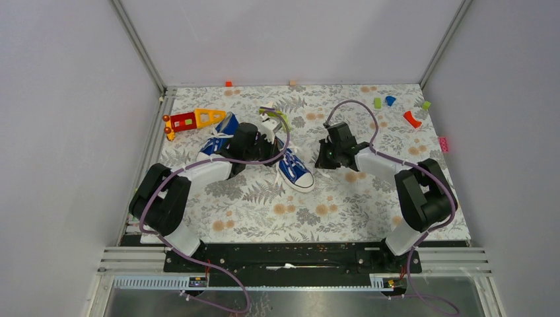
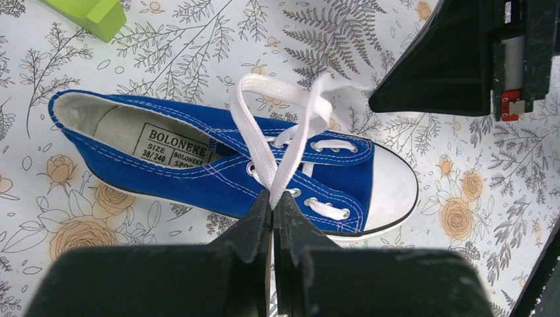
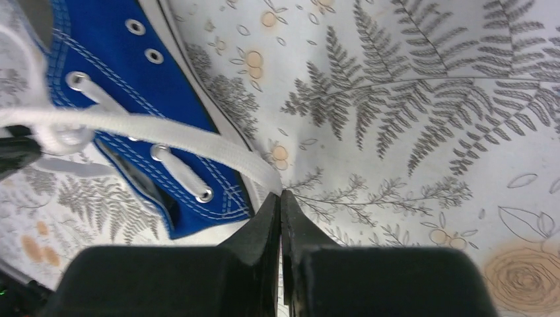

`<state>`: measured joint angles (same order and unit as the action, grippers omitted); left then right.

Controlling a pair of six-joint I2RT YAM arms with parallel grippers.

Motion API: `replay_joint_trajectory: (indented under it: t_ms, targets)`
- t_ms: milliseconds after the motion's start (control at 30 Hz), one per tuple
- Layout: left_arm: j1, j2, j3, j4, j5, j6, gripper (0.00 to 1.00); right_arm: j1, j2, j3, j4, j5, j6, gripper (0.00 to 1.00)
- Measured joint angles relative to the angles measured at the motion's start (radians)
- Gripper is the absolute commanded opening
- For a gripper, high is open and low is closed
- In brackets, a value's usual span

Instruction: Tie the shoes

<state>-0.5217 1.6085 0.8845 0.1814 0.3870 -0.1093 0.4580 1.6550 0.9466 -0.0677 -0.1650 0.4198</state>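
Top view: the near shoe (image 1: 295, 170) is seen at frame centre on the floral table (image 1: 343, 211), toe toward the lower right. The second shoe (image 1: 228, 125) is seen up and left of it, partly covered by the left arm (image 1: 198, 173). The left gripper (image 1: 269, 140) is placed over the near shoe's laced part; its fingers cannot be made out here. The right gripper (image 1: 325, 155) is held just right of that shoe, off its body. A red-orange-yellow toy (image 1: 191, 120) is seen at upper left.

Left wrist view: the near shoe is laid across the middle, toe to the right, opening to the left. The fingertips (image 2: 261, 211) are pressed together at bottom centre, against the shoe's near side, and two strands of white lace (image 2: 264, 165) are pinched between them. The right gripper's black body is seen at upper right, a green block (image 2: 92, 13) at upper left.

Right wrist view: the fingertips (image 3: 267, 218) are pressed together at bottom centre, with the lace end pinched at the tips. The lace is stretched to the left edge across the shoe, which fills the upper left, just beside the fingers.
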Motion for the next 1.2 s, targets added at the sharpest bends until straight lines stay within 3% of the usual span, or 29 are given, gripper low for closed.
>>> replay_joint_trajectory:
  t_ms: [667, 967, 1200]
  targets:
    - [0.000, 0.000, 0.000, 0.004, 0.031, 0.048, 0.00, 0.158, -0.026, -0.051, -0.034, -0.002, 0.024, 0.00]
    - [0.000, 0.002, 0.034, -0.003, 0.032, 0.053, 0.00, 0.017, -0.031, 0.117, -0.090, 0.009, -0.007, 0.00]
    - [0.000, 0.003, 0.039, -0.008, 0.032, 0.057, 0.00, -0.020, 0.138, 0.403, -0.082, -0.067, -0.021, 0.00]
